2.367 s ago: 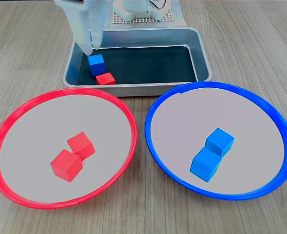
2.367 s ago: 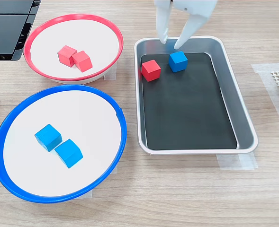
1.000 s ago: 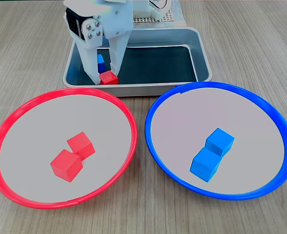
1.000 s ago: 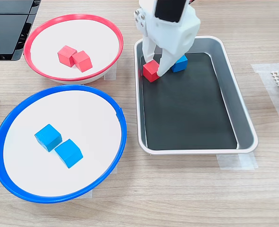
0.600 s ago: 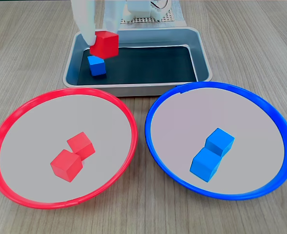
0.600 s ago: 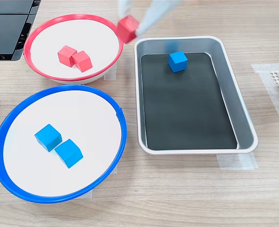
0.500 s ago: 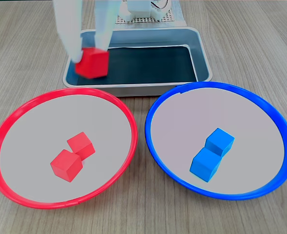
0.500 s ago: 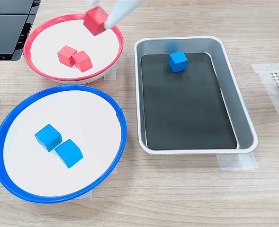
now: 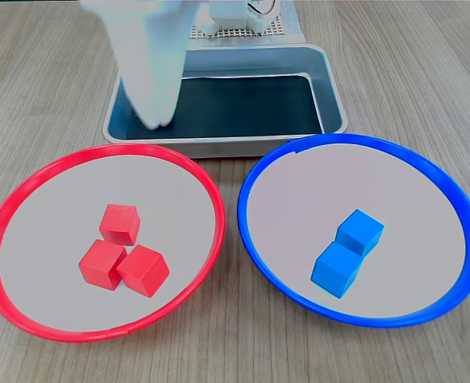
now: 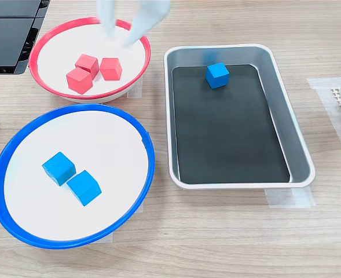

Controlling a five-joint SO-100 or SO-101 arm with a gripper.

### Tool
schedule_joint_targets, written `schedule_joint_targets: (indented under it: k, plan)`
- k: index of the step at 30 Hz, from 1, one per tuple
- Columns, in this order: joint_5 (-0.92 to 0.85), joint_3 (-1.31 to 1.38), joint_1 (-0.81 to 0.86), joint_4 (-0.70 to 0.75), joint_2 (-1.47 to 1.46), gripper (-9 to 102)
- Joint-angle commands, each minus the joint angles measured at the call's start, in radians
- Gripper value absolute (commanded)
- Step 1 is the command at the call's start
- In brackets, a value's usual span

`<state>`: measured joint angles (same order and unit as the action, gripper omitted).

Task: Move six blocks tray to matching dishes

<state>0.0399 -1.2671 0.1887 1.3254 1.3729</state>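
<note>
With three small matte red cubes (image 9: 120, 255) clustered touching one another on the pale centre of the round red-rimmed dish (image 9: 27, 185), the red share of the sort looks done. White two-finger gripper (image 10: 119, 32), blurred in both fixed views, hangs above the far edge of that dish; its fingers are nearly closed with nothing between them. Two small blue cubes (image 9: 347, 254) sit corner to corner in the round blue-rimmed dish (image 9: 426, 163). One small blue cube (image 10: 217, 75) rests alone on the dark floor of the rectangular silver metal tray (image 10: 300, 145), near the tray's end closest to the gripper in that view; in the other fixed view the arm covers that spot. Judged step: release of a red cube just finished, five of six blocks placed. Next move calls for swinging across to the tray, lowering the reopened fingers astride the lone blue cube, closing, then carrying it over to the blue-rimmed dish, landing clear of the two already there.
</note>
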Motion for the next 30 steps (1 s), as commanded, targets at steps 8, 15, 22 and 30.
schedule_joint_targets:
  k: [8, 15, 22, 30]
  plan:
    - [-0.707, -0.525, 0.308, 0.224, 0.377, 14]
    - [-0.719, -0.632, 0.308, 0.041, 0.301, 21]
    - [-0.841, -0.635, 0.225, -0.034, 0.199, 21]
    - [-0.85, -0.548, 0.207, 0.067, 0.163, 0]
